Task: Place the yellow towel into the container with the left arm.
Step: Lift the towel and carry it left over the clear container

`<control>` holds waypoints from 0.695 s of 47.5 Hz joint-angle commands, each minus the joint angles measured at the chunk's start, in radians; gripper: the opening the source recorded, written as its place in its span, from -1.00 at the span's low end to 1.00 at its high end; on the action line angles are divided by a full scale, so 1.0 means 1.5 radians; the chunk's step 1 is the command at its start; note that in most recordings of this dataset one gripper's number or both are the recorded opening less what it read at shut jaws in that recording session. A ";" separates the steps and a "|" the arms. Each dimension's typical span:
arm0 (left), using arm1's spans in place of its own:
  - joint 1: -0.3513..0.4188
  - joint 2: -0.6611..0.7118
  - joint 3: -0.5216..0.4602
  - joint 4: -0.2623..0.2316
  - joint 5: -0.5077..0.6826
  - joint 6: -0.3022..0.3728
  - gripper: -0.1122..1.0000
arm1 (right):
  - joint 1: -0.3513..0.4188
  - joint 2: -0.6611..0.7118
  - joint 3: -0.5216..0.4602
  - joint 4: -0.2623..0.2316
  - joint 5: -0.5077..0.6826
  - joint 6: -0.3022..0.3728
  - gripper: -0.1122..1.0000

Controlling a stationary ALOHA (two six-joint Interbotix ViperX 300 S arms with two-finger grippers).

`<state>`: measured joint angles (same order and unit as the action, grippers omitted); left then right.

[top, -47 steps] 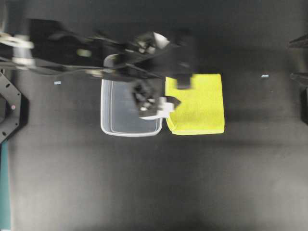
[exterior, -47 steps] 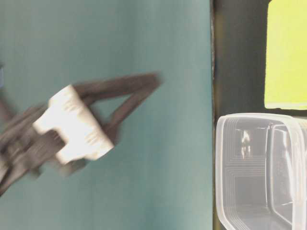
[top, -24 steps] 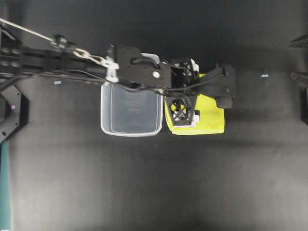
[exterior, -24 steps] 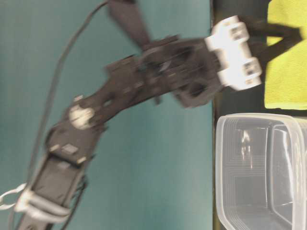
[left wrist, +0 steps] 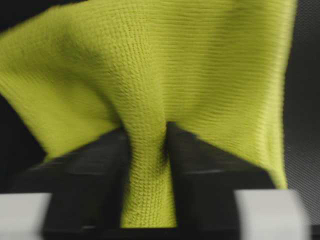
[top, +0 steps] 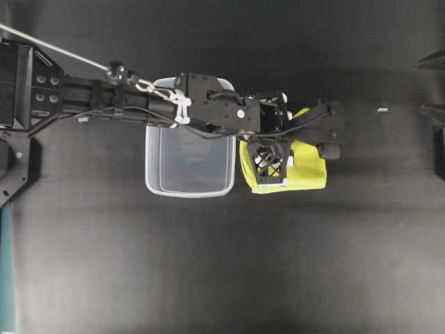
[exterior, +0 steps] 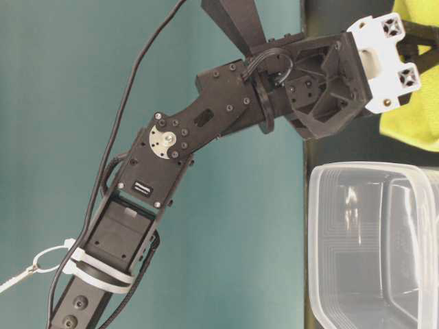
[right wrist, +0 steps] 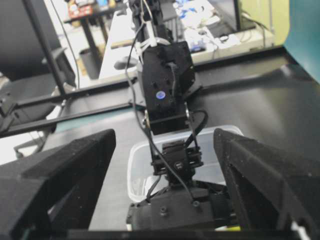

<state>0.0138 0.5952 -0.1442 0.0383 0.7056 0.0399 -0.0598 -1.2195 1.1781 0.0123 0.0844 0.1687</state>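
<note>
Closing on the cloth was the change: a sec earlier the left gripper [left wrist: 147, 165] hung wide over the container [top: 189, 182] w/ the yellow towel [top: 309, 174] lying flat and square; half a sec earlier it was down on the towel, jaws apart. At this moment the wrist view showed both pads pinched together on a ridge of towel, fabric bunched up between them. Overhead, the towel's outline had puckered at the near edge, no longer a clean square. Towel was on the black table [top: 222, 264], just beside the container's right wall, not in it. Right gripper [right wrist: 165, 165] sat parked, jaws wide apart, holding nothing. Judgement: grasp looked made, so lift and carry over the rim were what remained; thin pinch might slip
</note>
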 commanded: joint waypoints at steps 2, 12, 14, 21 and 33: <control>-0.005 -0.015 -0.007 0.002 0.016 -0.001 -0.60 | -0.001 0.002 -0.006 0.002 -0.008 0.001 0.58; -0.003 -0.106 -0.047 0.002 0.077 -0.001 -0.68 | -0.002 -0.004 -0.005 0.002 -0.008 0.001 0.58; -0.002 -0.130 -0.053 0.002 0.087 -0.001 -0.68 | -0.002 -0.005 -0.005 0.002 -0.009 0.001 0.58; 0.009 -0.209 -0.065 0.002 0.106 -0.001 -0.68 | -0.002 -0.010 -0.005 0.002 -0.011 0.001 0.58; 0.011 -0.341 -0.039 0.003 0.239 -0.001 -0.68 | -0.001 -0.012 -0.006 0.002 -0.021 0.001 0.58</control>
<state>0.0322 0.1657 -0.2132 0.0383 0.9986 0.0399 -0.0598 -1.2441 1.1766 0.0123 0.0644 0.1687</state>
